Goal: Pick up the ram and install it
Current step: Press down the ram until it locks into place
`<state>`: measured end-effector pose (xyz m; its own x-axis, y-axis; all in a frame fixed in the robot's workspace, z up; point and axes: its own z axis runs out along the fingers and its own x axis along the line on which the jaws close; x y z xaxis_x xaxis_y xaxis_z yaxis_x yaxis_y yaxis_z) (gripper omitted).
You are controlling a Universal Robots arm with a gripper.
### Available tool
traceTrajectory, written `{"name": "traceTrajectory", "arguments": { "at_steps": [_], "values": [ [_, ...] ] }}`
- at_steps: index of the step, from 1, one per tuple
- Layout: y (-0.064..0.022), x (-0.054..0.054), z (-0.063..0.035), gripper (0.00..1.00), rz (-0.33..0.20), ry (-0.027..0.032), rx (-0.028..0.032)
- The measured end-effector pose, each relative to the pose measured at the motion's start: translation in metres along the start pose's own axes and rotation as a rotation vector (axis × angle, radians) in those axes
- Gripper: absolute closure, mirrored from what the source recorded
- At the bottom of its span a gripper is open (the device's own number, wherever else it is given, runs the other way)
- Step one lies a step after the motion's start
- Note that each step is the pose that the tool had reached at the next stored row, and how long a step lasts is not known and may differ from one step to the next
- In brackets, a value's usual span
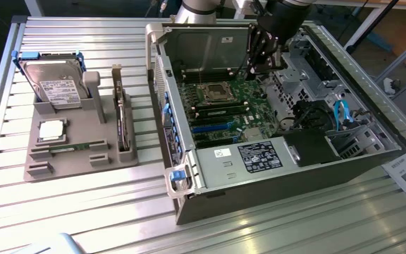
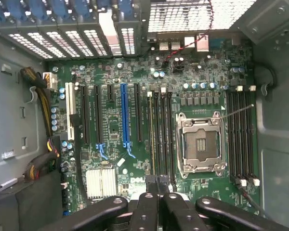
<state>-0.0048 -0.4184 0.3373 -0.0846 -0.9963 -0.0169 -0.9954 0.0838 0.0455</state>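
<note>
The ram [image 2: 151, 134] shows edge-on as a thin green-yellow stick. It stands in the memory slot nearest the expansion slots, beside the empty processor socket [image 2: 201, 144]. My gripper [image 2: 154, 192] hangs over the near end of that slot with its dark fingers pressed together and nothing visible between them. In the exterior view the gripper [image 1: 261, 71] is inside the open computer case [image 1: 274, 159], above the motherboard's [image 1: 224, 106] upper part. Another green stick [image 1: 69, 147] lies flat in the grey fixture.
The grey fixture [image 1: 108, 159] on the exterior view's left carries a hard drive [image 1: 53, 79], a silver processor chip [image 1: 52, 130] and an upright dark expansion card [image 1: 122, 124]. Case walls, a drive cage [image 1: 358, 140] and cable bundles [image 2: 41, 163] surround the motherboard.
</note>
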Motion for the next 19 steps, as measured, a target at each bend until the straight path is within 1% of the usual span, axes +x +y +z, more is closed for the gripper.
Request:
{"name": "traceTrajectory", "arguments": {
  "at_steps": [5,12,14,15,17,19],
  "values": [
    [0.0000,0.0000,0.0001,0.90,0.096,-0.0045,0.0016],
    [0.0000,-0.0002,0.0000,0.90,0.212,-0.0097,0.0037],
    [0.0000,-0.0001,0.0000,0.90,0.271,-0.0125,0.0047],
    [0.0000,-0.0001,0.0000,0.90,0.310,-0.0142,0.0054],
    [0.0000,-0.0001,0.0000,0.90,0.373,-0.0171,0.0064],
    [0.0000,-0.0001,0.0000,0.90,0.419,-0.0193,0.0073]
  ]
}}
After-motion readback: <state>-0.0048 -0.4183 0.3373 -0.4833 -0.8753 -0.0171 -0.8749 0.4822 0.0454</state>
